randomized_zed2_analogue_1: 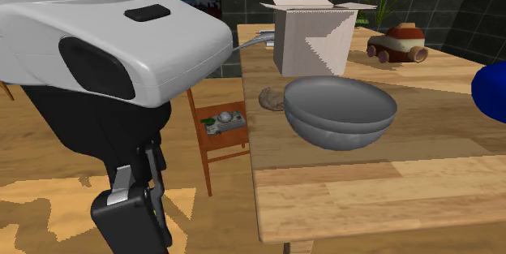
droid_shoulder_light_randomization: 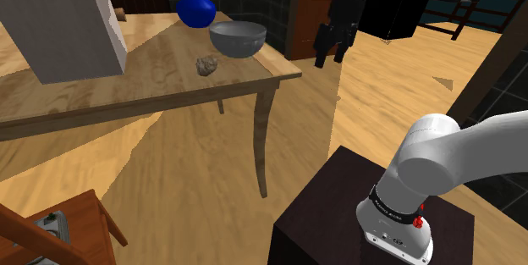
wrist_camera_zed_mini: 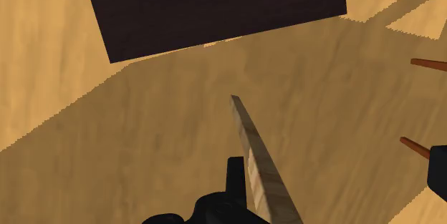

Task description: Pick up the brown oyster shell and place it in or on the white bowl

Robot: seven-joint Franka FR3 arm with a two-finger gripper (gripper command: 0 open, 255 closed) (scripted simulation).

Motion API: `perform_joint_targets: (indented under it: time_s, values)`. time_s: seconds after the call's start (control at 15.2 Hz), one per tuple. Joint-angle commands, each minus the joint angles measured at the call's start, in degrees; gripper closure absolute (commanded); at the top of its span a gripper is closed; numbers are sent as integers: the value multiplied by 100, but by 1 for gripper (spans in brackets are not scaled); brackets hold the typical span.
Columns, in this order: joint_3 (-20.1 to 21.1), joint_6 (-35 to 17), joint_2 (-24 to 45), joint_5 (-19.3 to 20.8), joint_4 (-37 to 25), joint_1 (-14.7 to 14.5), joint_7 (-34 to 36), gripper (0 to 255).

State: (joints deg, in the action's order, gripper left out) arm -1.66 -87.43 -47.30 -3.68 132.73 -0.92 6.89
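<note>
**Progress:** nothing done yet; by the look of it, grasp, lift, carry and release all remain.

**Box** (droid_shoulder_light_randomization: 63, 26): pale cardboard, squared, flaps open. Stands well to the shoulder view's left of the bowl (droid_shoulder_light_randomization: 238, 39).

**Vase** (droid_shoulder_light_randomization: 195, 5): glossy blue, bulbous, narrow neck. Behind the bowl, on its left.

**Shell** (droid_shoulder_light_randomization: 206, 65): brown-grey, lumpy, rough. Lies on the surface (droid_shoulder_light_randomization: 127, 94) just beside the bowl, left of it and nearer the camera, apparently not touching.

**Bowl:** drawn grey, smooth, round, deep, empty.

**Surface:** pale wood planks, curved leg.

**Pincer** (droid_shoulder_light_randomization: 332, 58): black, fingers parted, holding nothing. Hangs to the bowl's right, past the surface's edge, over the wood floor (droid_shoulder_light_randomization: 381, 77).
</note>
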Motion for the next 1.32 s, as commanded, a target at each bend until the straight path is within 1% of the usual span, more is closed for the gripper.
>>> perform_joint_targets:
  time_s: [0.0,0.33,0.66,0.99,1.25]
  values:
    - [0,0,0,0,0,0,0,0]
    - [675,-617,569,-372,-208,89,1152,0]
    - [1314,-1186,1335,-531,-662,249,2289,0]
    - [1910,-1641,2254,-422,-1355,470,3456,0]
    - [2343,-1876,3092,-106,-2079,648,4438,0]
